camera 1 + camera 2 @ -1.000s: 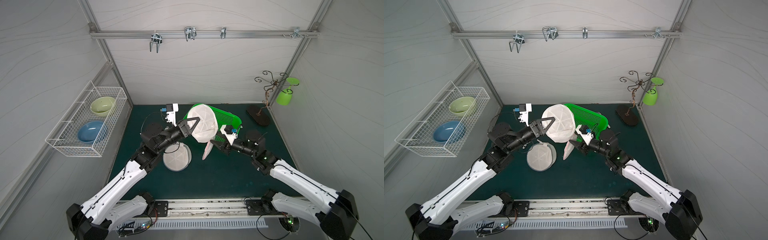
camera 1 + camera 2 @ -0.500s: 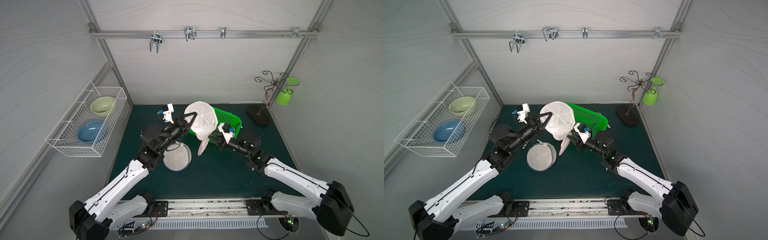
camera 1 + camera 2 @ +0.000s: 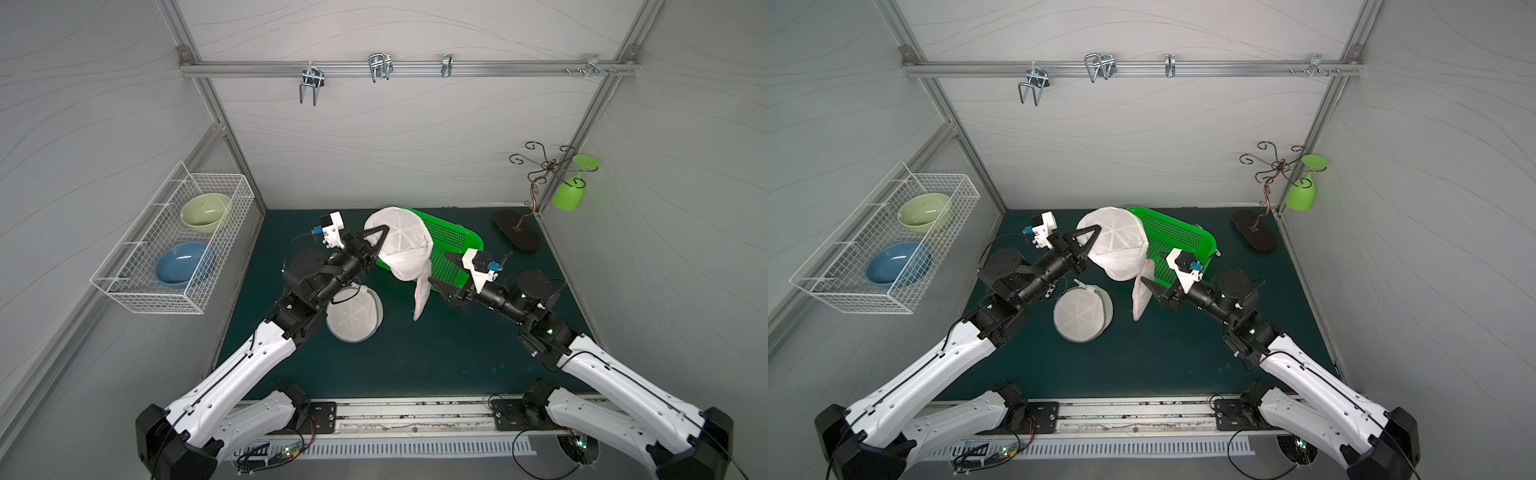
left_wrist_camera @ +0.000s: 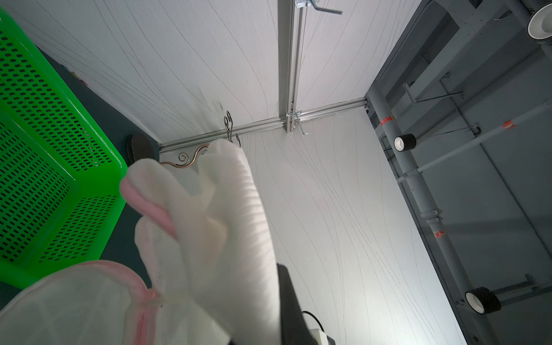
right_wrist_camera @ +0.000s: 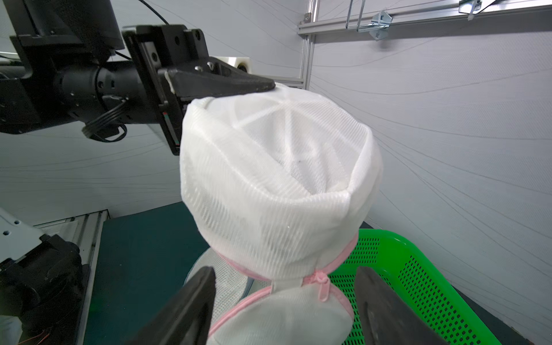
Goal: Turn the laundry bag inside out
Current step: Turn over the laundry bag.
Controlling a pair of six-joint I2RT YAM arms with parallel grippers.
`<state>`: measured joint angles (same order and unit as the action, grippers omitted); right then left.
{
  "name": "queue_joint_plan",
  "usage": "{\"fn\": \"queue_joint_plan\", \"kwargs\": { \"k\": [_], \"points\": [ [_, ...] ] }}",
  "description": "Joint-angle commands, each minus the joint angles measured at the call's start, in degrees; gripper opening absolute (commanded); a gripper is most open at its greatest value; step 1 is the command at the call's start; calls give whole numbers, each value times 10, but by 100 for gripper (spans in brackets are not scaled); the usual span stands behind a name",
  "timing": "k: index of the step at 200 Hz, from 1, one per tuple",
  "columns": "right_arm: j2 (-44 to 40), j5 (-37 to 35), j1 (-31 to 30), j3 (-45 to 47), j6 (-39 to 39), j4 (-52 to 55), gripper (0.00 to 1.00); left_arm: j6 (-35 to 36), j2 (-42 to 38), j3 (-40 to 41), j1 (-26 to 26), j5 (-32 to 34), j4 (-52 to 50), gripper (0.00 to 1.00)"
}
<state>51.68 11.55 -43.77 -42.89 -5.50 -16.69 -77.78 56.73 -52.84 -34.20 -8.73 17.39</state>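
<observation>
Left claw (image 3: pixel 382 231) pinches the white mesh laundry bag (image 3: pixel 405 243) at its crown; right claw (image 5: pixel 285 270) gapes empty astride its pink zipper rim (image 5: pixel 321 282). We rate it light, floppy: grab that rim.

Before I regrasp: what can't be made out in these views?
- Left gripper pinch on the white mesh laundry bag: blurred fabric covers it, left wrist view.
- Hanging pink-edged flap: bottom edge cuts it, right wrist view.
- Flat round mesh bag: left arm overlaps it in a top view.
</observation>
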Motion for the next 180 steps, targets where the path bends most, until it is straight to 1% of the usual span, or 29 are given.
{"fn": "queue_joint_plan", "kwargs": {
  "k": [1, 13, 33, 41, 46, 64, 110, 144, 180],
  "points": [
    [52, -7, -2, -46, 27, -14, 76, -7, -1, -13, -1, 1, 42, 0],
    [81, -17, -2, -65, 49, -27, 74, -7, -2, -18, 0, -1, 42, 0],
    [124, -29, -2, -86, 82, -35, 67, -21, -3, -17, -1, 1, 54, 0],
    [133, -23, -2, -92, 91, -35, 65, -34, -2, -13, -1, 3, 63, 0],
    [140, -15, -2, -94, 95, -38, 64, -41, -1, -11, -1, 3, 87, 0],
    [150, 1, -3, -95, 102, -50, 56, -64, 5, -6, -1, 3, 109, 0],
    [143, 1, -2, -85, 91, -68, 28, -92, 14, 1, 0, 9, 132, 0],
    [134, 0, -2, -75, 85, -75, 0, -113, 20, 7, 0, 13, 149, 0],
    [132, -11, -2, -51, 97, -80, 0, -134, 31, 7, -1, 26, 177, 0]
  ]
}}
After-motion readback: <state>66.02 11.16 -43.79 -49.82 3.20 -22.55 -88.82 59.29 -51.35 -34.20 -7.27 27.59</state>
